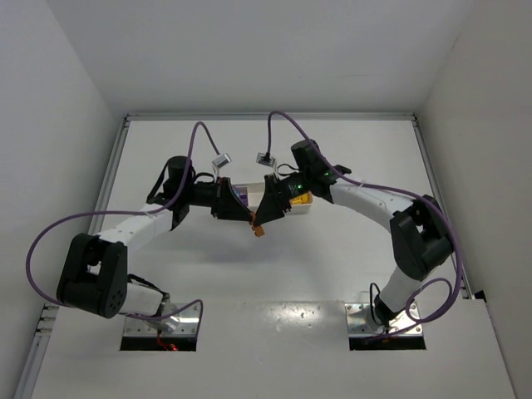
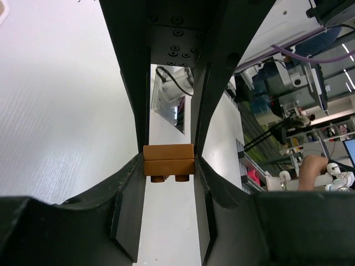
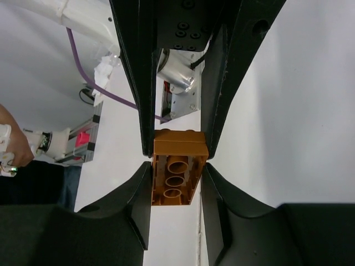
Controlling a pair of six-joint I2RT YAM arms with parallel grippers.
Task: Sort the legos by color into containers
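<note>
Two brown legos (image 1: 258, 229) are stuck together and held above the table's middle between both grippers. My left gripper (image 1: 248, 221) and right gripper (image 1: 265, 221) meet tip to tip, each shut on the brown pair. In the left wrist view the pair (image 2: 168, 160) is pinched between my left gripper (image 2: 168, 169), a side toward the camera. In the right wrist view the pair (image 3: 177, 166) shows its hollow underside inside my right gripper (image 3: 176, 180). The white tray (image 1: 311, 208) lies just behind, mostly hidden by the arms, with a purple lego (image 1: 241, 194) and a yellow-orange lego (image 1: 304, 199) visible in it.
White walls enclose the table on the left, back and right. Purple cables (image 1: 199, 133) loop above both arms. Two metal base plates (image 1: 162, 320) sit at the near edge. A metal rail (image 1: 108, 183) runs along the left side.
</note>
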